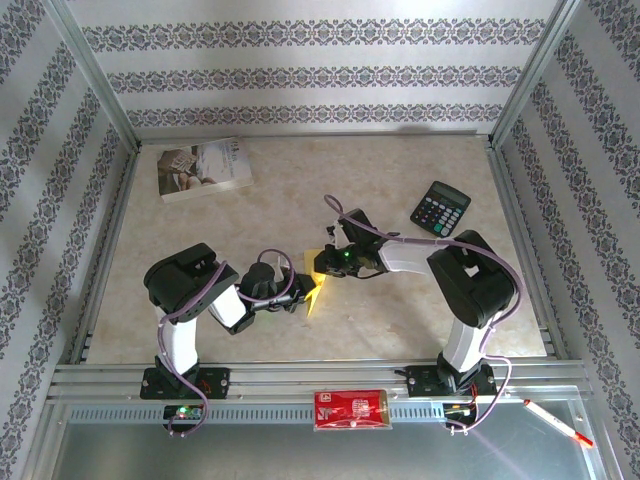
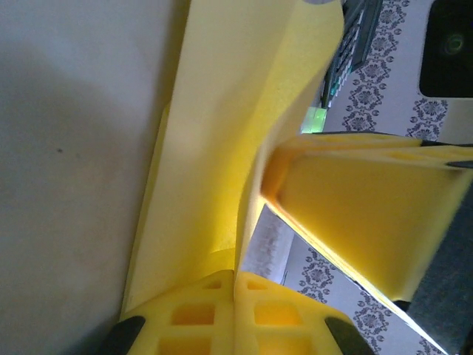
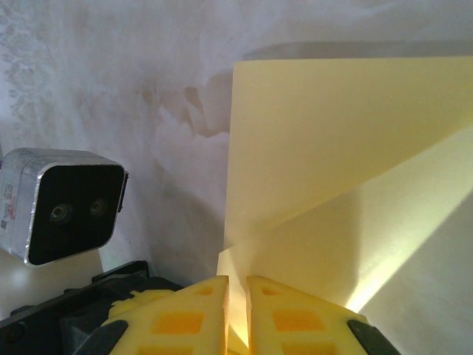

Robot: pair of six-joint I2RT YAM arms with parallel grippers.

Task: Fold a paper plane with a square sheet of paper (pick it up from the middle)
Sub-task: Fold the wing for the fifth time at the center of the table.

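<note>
Where the near rail crosses in front of the arm bases, a glossy red packet point(image 1: 350, 408) and a slim pen point(image 1: 558, 422) are seen lying apart from the work.

Beyond them, at mid-table, the square sheet of paper point(image 1: 318, 286) is held between the two arms. In the left wrist view, the left gripper point(image 2: 235, 296) is seen closed, with a thin edge of the sheet point(image 2: 222, 148) pinched between its ribbed yellow pads. The right gripper point(image 3: 236, 296) is likewise drawn nearly together on the sheet point(image 3: 332, 177), with a narrow gap, wider than the paper's thickness, left between its jaws. Whether the paper rests on the table point(image 1: 400, 320) or is lifted just clear of it cannot be told.

The task is judged to be in an early or middle stage. One diagonal crease and an overlapping flap are visible, and a pointed corner is shown from above. No narrow dart with a centre crease has been formed, so several folds appear to remain.

The paper is thin, matte and plain yellow, bowed into a soft curve where it is held. A pale, faintly marbled surface is seen on the table.

Farther back, a dark calculator point(image 1: 440, 208) is placed to the right, and a white printed book point(image 1: 205, 168) lies flat at the far left.
</note>
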